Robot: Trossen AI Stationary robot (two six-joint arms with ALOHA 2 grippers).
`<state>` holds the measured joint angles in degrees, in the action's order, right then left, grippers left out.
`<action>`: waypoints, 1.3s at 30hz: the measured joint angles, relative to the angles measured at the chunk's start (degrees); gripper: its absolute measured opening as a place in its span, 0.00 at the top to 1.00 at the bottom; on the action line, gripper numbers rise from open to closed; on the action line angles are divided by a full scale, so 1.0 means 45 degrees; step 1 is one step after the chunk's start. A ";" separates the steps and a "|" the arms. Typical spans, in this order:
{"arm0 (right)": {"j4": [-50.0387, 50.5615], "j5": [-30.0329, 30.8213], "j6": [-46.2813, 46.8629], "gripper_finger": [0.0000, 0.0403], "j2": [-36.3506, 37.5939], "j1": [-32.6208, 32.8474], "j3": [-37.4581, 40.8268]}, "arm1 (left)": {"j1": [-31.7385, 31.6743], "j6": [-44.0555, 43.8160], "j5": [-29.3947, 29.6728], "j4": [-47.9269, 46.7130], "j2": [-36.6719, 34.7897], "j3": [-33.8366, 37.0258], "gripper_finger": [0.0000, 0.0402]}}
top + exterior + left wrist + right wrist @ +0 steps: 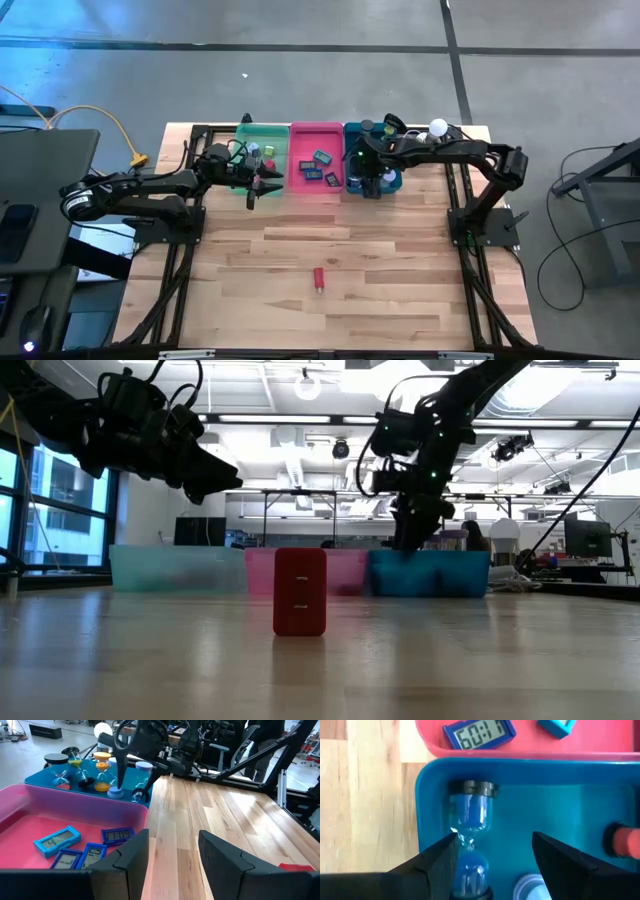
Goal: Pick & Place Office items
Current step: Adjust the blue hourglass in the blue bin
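Observation:
A red block [318,279] [300,592] stands alone on the wooden table, near its middle. Blue digital timers [56,839] lie in the pink tray [300,135]. Hourglasses [101,770] stand in the teal tray [35,782]. My right gripper [370,180] [492,860] hangs open over the teal tray, pointing down. A blue hourglass with a black cap [470,820] lies under it, close by one finger. My left gripper [262,185] [172,852] is open and holds nothing. It hovers level at the pink tray's near left corner. My right gripper has one finger [442,862] right beside the blue hourglass's narrow waist [465,840]. I cannot tell whether it touches. The other finger stands well apart from the hourglass, which rests in the tray.
A green tray [262,150] with small items stands left of the pink one, all three in a row at the table's far edge. A white ball [438,127] with cables sits by the right arm. Bare wood stretches around the red block.

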<state>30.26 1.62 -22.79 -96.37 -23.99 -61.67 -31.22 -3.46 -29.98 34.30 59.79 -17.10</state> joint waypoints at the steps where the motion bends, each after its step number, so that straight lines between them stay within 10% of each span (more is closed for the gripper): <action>1: -0.0054 -0.0016 0.0000 0.40 -0.0093 0.0007 -0.0005 | 0.0000 0.0000 -0.0001 0.0000 -0.0001 0.0000 0.59; 31: -0.0104 0.0225 -0.0185 0.40 -0.1580 -0.0529 -0.0035 | 0.0005 0.0005 -0.0044 -0.0008 0.0003 0.0000 0.59; 39: -0.0150 0.0220 -0.0214 0.62 -0.1599 -0.0515 -0.0010 | 0.0005 0.0005 -0.0049 -0.0007 0.0002 0.0000 0.59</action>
<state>29.58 2.61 -23.75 -103.57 -26.30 -61.71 -31.20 -3.44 -30.20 34.27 59.80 -17.10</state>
